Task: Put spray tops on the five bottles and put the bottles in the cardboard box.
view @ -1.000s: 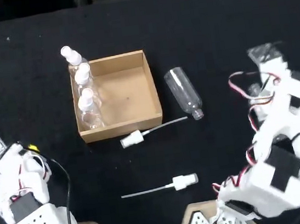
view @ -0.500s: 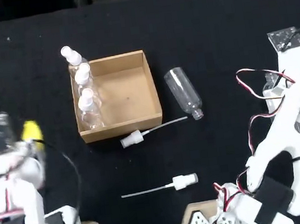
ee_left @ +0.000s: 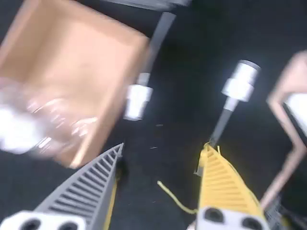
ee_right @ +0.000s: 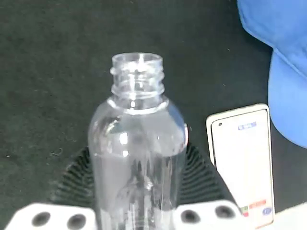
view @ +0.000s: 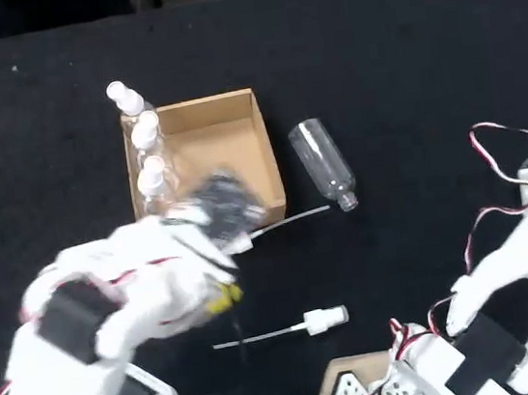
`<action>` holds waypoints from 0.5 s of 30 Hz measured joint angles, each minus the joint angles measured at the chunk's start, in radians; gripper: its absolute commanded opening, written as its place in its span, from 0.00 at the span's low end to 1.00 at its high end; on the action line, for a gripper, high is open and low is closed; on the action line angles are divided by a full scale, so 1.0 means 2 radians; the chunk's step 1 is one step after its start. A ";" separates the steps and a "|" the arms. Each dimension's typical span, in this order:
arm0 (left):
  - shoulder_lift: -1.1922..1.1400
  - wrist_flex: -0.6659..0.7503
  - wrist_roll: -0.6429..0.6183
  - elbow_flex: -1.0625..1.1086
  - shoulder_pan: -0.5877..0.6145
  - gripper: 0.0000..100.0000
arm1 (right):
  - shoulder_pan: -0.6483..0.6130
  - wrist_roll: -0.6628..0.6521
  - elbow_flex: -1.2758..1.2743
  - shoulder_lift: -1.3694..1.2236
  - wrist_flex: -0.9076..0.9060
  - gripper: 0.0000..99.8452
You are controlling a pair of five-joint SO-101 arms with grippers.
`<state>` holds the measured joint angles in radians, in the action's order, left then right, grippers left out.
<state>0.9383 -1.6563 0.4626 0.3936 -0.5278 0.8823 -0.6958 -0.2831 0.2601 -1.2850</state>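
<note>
High view: on the table (view: 402,62), the cardboard box (view: 242,176) holds three capped bottles (view: 151,173); a bare bottle (view: 323,162) lies at its 3 o'clock, spray tops (view: 324,320) at 6. The left claw (ee_left: 158,160) gapes wide, empty; the right claw (ee_right: 138,196) clamps an uncapped bottle (ee_right: 138,139).

three bottles (view: 151,164) in box (view: 239,152)

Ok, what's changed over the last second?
The left arm swung from the near-left corner across to the near side of the cardboard box; the left gripper is open, facing the two loose spray tops. The right arm pulled out toward the right edge, right gripper shut on a bottle. Box, three capped bottles, lying bottle and both spray tops stayed put.
</note>
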 measured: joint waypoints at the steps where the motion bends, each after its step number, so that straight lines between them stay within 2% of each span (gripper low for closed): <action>1: -0.015 0.001 0.000 -0.001 -0.026 0.23 | 0.006 0.000 0.000 0.000 0.000 0.01; 4: -0.058 0.029 0.000 -0.001 -0.081 0.23 | 0.025 0.000 0.000 0.000 0.000 0.01; 7: -0.103 0.074 0.000 0.023 -0.101 0.23 | 0.037 -0.002 0.000 0.000 0.000 0.01; 15: -0.209 0.256 0.001 0.130 -0.148 0.23 | 0.063 -0.021 0.000 0.000 0.000 0.01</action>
<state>0.5209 -1.1439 0.4641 0.6529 -0.8239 1.0081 -0.7388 -0.2831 0.2601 -1.2850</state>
